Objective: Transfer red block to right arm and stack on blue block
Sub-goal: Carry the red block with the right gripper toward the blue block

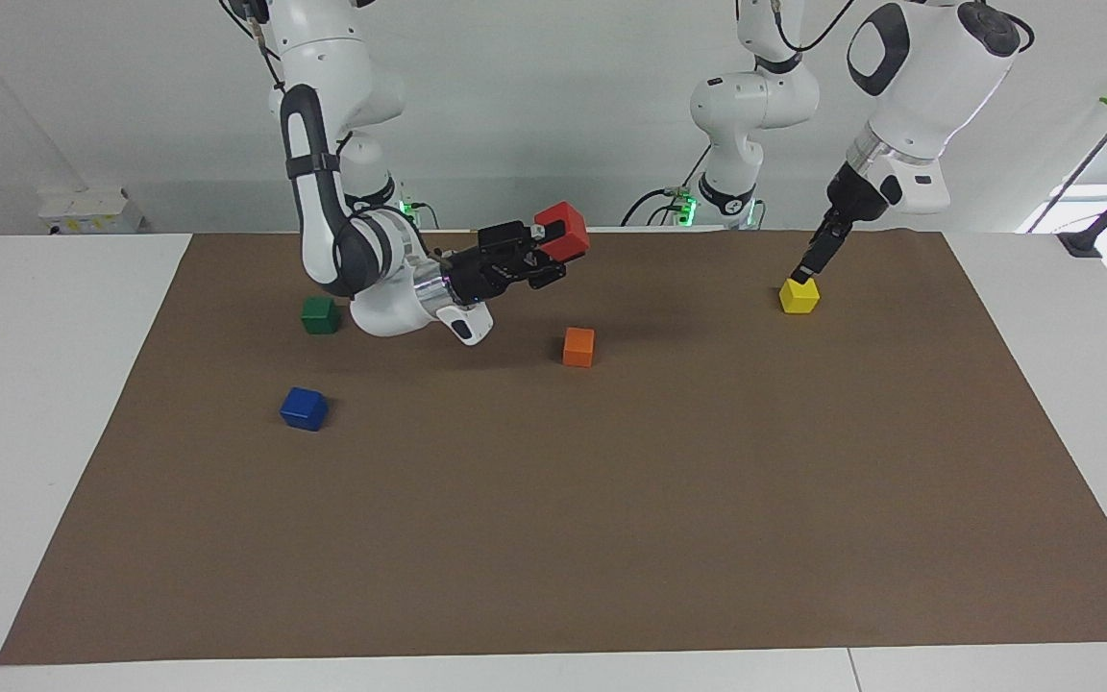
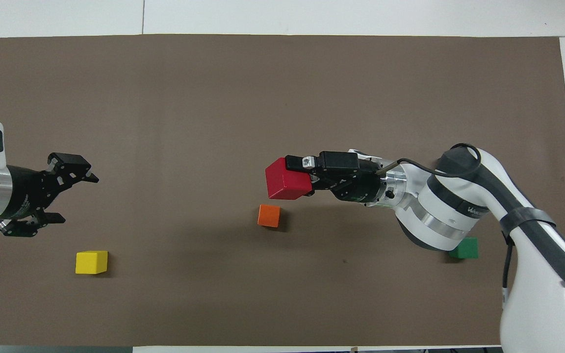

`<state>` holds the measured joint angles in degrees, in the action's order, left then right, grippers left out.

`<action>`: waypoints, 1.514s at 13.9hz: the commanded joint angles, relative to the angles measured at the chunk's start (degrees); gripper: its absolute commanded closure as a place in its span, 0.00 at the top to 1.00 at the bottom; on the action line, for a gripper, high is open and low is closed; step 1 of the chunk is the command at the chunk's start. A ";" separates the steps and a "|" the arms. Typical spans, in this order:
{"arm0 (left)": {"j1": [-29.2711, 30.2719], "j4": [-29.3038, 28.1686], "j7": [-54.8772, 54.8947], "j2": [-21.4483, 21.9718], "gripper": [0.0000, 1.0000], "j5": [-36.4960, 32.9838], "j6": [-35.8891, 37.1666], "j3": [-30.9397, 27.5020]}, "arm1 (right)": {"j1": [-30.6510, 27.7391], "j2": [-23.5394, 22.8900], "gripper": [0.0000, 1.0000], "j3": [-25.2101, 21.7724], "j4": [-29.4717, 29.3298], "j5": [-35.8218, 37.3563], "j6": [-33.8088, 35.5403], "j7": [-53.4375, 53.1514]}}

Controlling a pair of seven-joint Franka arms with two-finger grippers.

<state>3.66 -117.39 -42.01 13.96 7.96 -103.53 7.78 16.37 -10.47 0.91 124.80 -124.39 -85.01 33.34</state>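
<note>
My right gripper (image 1: 553,242) (image 2: 303,177) is shut on the red block (image 1: 563,228) (image 2: 286,179) and holds it in the air, reaching out level over the mat. The block hangs close to the orange cube, a little farther from the robots than it. The blue block (image 1: 304,408) lies on the mat toward the right arm's end of the table, farther from the robots than the green cube. In the overhead view the right arm hides it. My left gripper (image 1: 815,258) (image 2: 74,198) stands open and holds nothing, high over the mat near the yellow cube at the left arm's end.
An orange cube (image 1: 578,346) (image 2: 269,215) sits mid-table. A green cube (image 1: 320,314) (image 2: 464,247) lies beside the right arm's elbow. A yellow cube (image 1: 799,295) (image 2: 91,262) rests at the left arm's end. All lie on a brown mat (image 1: 611,529) (image 2: 263,98).
</note>
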 commanded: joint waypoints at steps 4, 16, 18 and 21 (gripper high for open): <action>1.62 15.39 28.10 -9.80 1.00 -9.70 10.60 0.56 | -2.21 10.45 0.00 0.14 -2.19 12.57 -14.55 -13.27; -0.40 21.79 30.41 -15.03 1.00 -10.51 16.18 -1.63 | -7.05 14.16 0.00 -0.12 -18.79 76.53 -20.55 -42.11; -0.40 18.52 30.32 -13.70 1.00 -10.42 14.60 -1.46 | -7.14 14.24 0.00 -0.12 -19.33 87.69 -20.20 -43.70; 0.82 15.90 30.50 -12.13 1.00 -10.07 13.80 -0.67 | -7.49 13.98 0.00 -0.21 -20.82 106.14 -17.31 -43.80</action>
<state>4.35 -96.84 -12.09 -1.69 -1.31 -87.62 7.23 9.85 4.53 0.32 106.35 -26.93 -105.00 -9.61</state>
